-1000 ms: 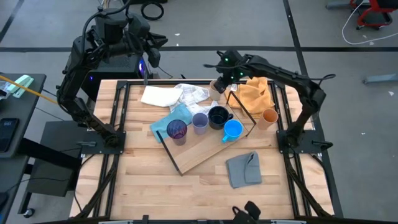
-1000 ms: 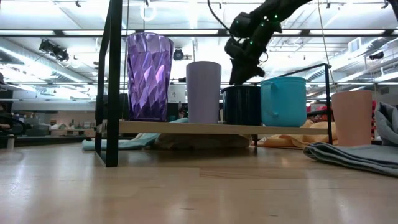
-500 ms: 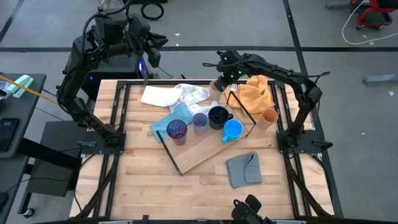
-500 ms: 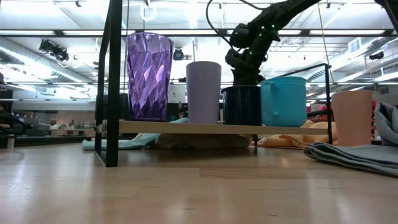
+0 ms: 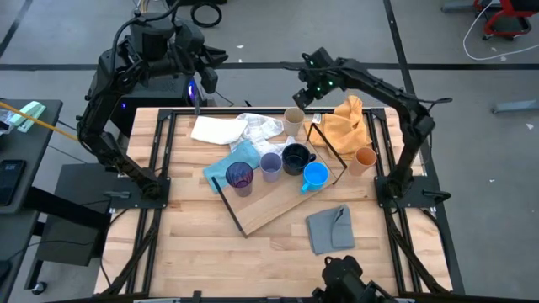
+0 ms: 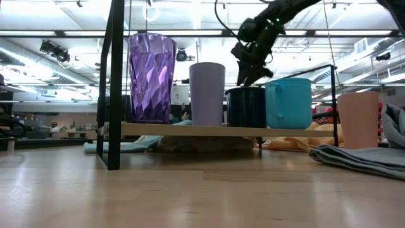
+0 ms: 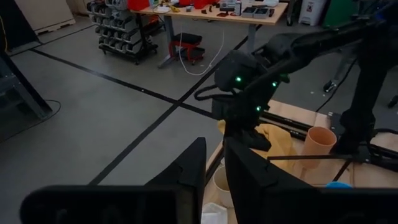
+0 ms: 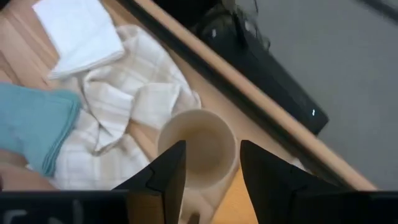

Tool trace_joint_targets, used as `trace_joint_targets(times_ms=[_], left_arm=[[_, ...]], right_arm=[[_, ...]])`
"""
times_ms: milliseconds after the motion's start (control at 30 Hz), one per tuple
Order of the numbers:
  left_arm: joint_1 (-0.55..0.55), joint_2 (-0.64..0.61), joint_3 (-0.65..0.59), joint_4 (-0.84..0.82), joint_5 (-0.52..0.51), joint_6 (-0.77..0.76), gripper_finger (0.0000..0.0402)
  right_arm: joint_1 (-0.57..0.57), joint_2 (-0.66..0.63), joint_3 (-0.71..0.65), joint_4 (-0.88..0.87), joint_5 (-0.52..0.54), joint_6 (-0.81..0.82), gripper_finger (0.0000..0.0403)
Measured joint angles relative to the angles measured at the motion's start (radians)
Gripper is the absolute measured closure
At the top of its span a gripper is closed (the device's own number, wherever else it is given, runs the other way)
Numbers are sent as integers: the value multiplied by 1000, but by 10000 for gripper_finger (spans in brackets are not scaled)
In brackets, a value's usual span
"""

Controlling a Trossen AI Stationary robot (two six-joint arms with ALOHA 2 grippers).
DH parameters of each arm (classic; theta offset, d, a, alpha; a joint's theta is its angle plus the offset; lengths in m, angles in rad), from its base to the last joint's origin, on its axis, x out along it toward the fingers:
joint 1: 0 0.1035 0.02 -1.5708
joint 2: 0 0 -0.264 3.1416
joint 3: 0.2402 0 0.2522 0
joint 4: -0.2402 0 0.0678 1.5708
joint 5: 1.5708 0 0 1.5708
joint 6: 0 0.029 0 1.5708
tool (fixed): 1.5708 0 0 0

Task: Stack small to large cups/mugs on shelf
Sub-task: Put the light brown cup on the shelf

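Note:
The shelf board (image 5: 271, 200) is held above the table by its black frame and bears the purple tumbler (image 5: 239, 177), lavender cup (image 5: 270, 165), black mug (image 5: 295, 158) and blue mug (image 5: 314, 176) in a row. The beige cup (image 5: 293, 120) stands upright on its base near the table's far edge. The orange cup (image 5: 365, 158) stands on the table right of the shelf. My right gripper (image 5: 308, 93) is open, above the beige cup (image 8: 198, 152) and slightly beyond it, touching nothing. My left gripper (image 5: 200, 87) is slightly open and raised beyond the far left edge.
White cloths (image 5: 227, 129) and a teal cloth (image 5: 226, 167) lie left of the beige cup. The orange cloth (image 5: 345, 126) lies to its right. The grey cloth square (image 5: 330, 229) lies near the front right. The shelf's black frame rods (image 5: 324, 143) stand close to the cup.
My right gripper has moved level away from the beige cup and drawn back toward the table's far edge. The beige cup, covered by the gripper before, now stands uncovered on the table.

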Motion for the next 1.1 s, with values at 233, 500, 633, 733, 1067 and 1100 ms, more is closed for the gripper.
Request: trace_joint_targets(times_ms=[233,500,633,733,1067,1100], left_arm=[[0,0,0,0,0,6,339],[0,0,0,-20,-1,16,333],[0,0,0,-38,-1,20,331],[0,0,0,-37,-1,25,334],[0,0,0,-36,-1,31,330],[0,0,0,-36,-1,31,329]], right_arm=[[-1,184,299,-308,21,-23,246],[17,315,395,-372,20,-37,246],[17,359,392,-427,26,-68,246],[18,368,392,-418,28,-76,246],[17,401,391,-387,39,-87,255],[16,406,391,-385,39,-87,256]])
